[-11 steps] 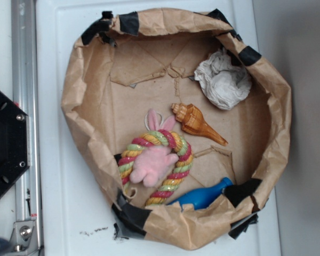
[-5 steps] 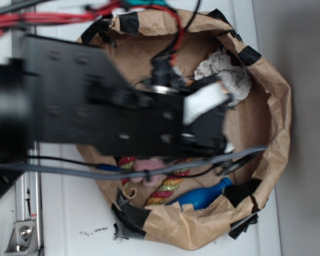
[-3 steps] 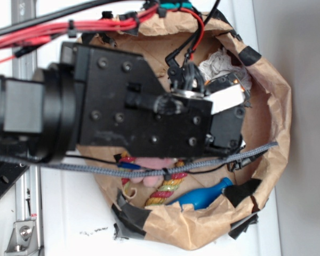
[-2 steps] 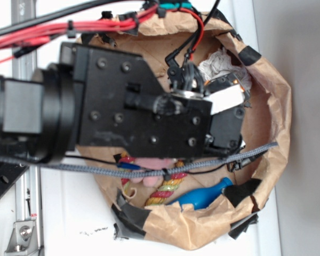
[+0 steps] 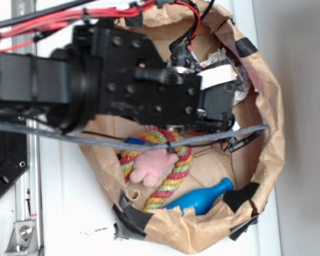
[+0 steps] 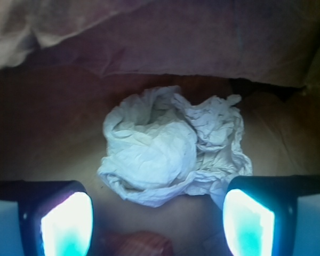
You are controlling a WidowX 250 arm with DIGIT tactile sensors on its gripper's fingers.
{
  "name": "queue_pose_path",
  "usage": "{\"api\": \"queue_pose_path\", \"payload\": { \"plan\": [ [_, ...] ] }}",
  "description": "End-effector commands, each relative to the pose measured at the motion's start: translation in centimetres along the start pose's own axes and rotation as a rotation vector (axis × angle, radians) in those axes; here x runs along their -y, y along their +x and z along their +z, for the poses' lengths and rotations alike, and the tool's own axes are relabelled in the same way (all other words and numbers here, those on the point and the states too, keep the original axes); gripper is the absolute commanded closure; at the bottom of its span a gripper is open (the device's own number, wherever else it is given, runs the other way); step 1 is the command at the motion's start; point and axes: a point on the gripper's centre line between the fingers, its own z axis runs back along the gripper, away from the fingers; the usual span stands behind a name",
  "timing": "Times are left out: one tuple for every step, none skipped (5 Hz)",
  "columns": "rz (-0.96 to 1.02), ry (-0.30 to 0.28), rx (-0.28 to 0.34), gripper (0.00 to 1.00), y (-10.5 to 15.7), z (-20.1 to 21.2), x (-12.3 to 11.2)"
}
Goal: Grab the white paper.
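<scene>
A WidowX arm (image 5: pixel 96 80) reaches into a taped brown paper bag (image 5: pixel 272 154) whose floor holds the white paper (image 6: pixel 170 146), a crumpled wad lying near the bag's far wall. In the wrist view the gripper (image 6: pixel 157 218) is spread wide and holds nothing, its two lit fingers (image 6: pixel 66 224) standing at the bottom corners of the frame with the wad ahead of and between them, not yet touched. In the exterior view the arm covers most of the wad; only a scrap of the paper (image 5: pixel 220 55) shows at the bag's upper right, while a rope ring (image 5: pixel 173 178), a pink plush toy (image 5: pixel 149 166) and a blue bottle (image 5: pixel 202 198) lie close together toward the near side. The step in hand looks to be the final approach: the wad sits slightly right of centre between the fingers, so a small shift that way would square it up before going lower. A clean grasp probably calls for descending until the fingertips straddle the thickest folds, then closing slowly, since loose tissue compresses and a shallow pinch may catch only an edge. The bag wall behind leaves little room, so the advance should be short.
</scene>
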Motion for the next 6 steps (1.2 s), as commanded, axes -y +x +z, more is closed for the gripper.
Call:
{"api": "queue_pose_path", "payload": {
  "plan": [
    [0.002,0.026,0.059,0.0,2.3,-0.3,-0.8],
    [-0.034,0.051,0.031,0.0,2.2,-2.7,0.3],
    [-0.038,0.039,0.034,0.0,2.3,-3.6,0.7],
    [-0.032,0.058,0.038,0.39,2.9,-4.6,1.0],
    [-0.018,0.04,0.033,1.0,3.3,-4.0,1.0],
    [-0.002,0.015,0.015,1.0,3.8,-1.5,1.2]
  ]
}}
